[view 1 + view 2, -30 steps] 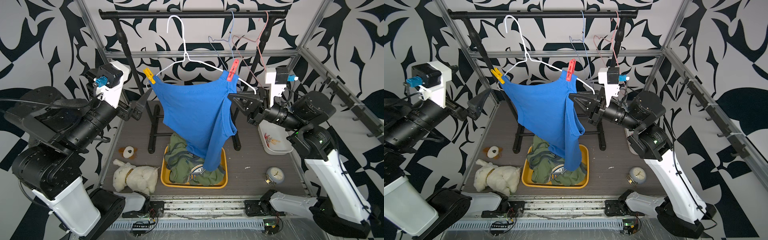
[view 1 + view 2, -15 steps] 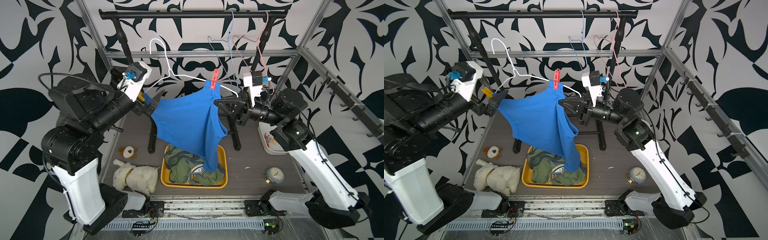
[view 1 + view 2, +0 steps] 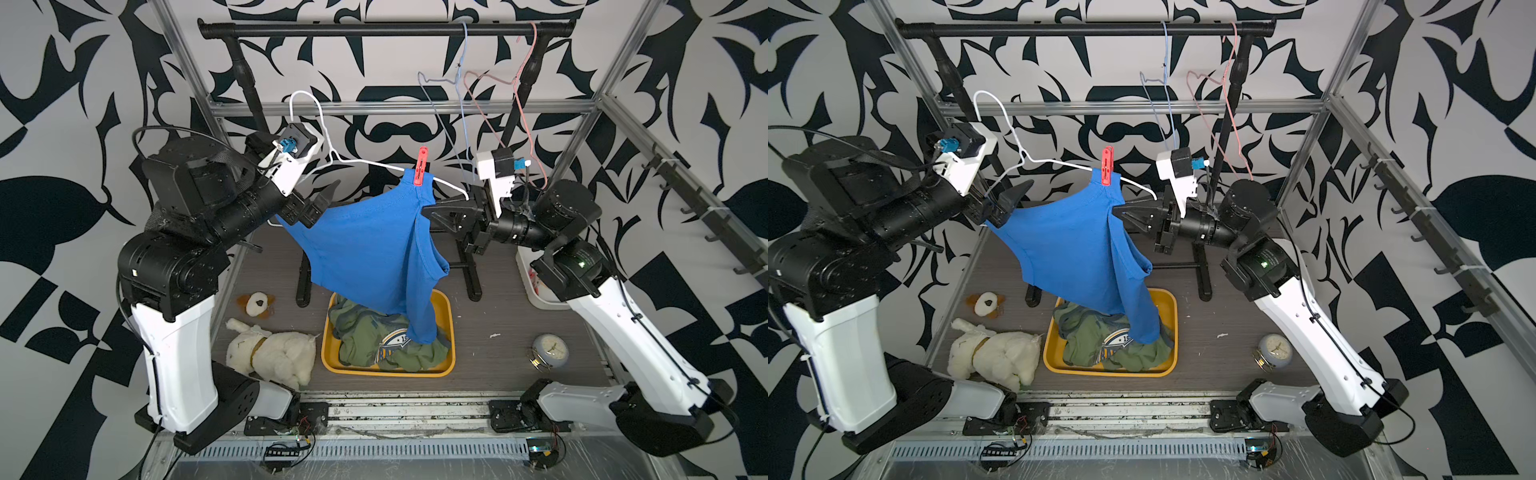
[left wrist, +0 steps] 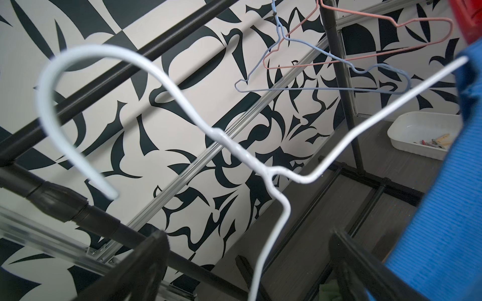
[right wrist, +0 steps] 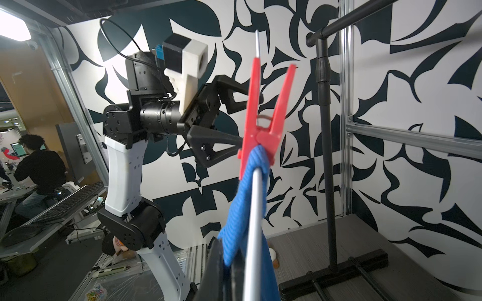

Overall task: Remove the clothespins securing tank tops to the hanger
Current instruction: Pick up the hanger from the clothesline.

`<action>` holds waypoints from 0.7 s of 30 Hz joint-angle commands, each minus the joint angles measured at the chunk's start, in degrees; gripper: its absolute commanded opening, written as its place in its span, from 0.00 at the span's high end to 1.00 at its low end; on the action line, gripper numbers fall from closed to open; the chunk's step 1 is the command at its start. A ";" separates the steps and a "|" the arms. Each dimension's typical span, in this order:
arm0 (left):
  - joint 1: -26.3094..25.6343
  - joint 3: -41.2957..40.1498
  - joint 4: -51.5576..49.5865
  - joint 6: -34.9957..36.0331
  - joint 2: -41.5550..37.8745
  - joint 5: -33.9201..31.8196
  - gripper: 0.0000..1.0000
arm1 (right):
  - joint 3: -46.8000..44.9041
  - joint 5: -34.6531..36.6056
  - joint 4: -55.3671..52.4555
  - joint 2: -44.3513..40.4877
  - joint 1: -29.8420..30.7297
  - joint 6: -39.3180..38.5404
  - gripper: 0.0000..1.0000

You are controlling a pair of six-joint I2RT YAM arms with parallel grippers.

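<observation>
Right wrist view hands you the close-up: red clothespin [image 5: 260, 138] standing upright, jaws biting the blue tank top [image 5: 242, 203] onto the white hanger [image 5: 254, 208]. Your right end effector [image 3: 430, 212] is closed tight on that hanger's end, blue cloth bunched against the fingers, at 3 o'clock of the shirt in both top views. Over at 9 o'clock, your left end effector [image 4: 247, 245] is spread wide, gripping nothing, and the hanger's wire runs down between its fingers. Look at the hook: it's clear of the black rail [image 3: 374, 30], below it, and the hanger sits tilted between your two arms. The shirt's tail drapes down to 6 o'clock, touching the olive tank tops [image 3: 374, 336] heaped in the yellow tray [image 3: 386, 371] on the counter [image 3: 490, 316]. Out at 3 o'clock, loose clothespins [image 4: 435, 142] lie in the white bin [image 4: 414, 127].
</observation>
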 commanded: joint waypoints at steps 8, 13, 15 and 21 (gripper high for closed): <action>0.26 -0.03 -0.37 1.27 2.21 1.59 0.26 | -3.56 -2.59 10.90 -2.16 0.06 1.78 1.00; 0.23 -0.56 -1.83 1.09 2.11 3.31 0.38 | -5.02 -2.57 12.49 -1.71 0.00 2.02 1.00; 0.25 -0.85 -2.25 1.08 1.81 3.62 0.45 | -5.31 -2.72 12.93 -1.15 0.00 2.12 1.00; 0.23 -3.20 -3.54 1.74 0.44 3.84 0.67 | -5.99 -2.74 13.76 0.38 0.08 2.21 1.00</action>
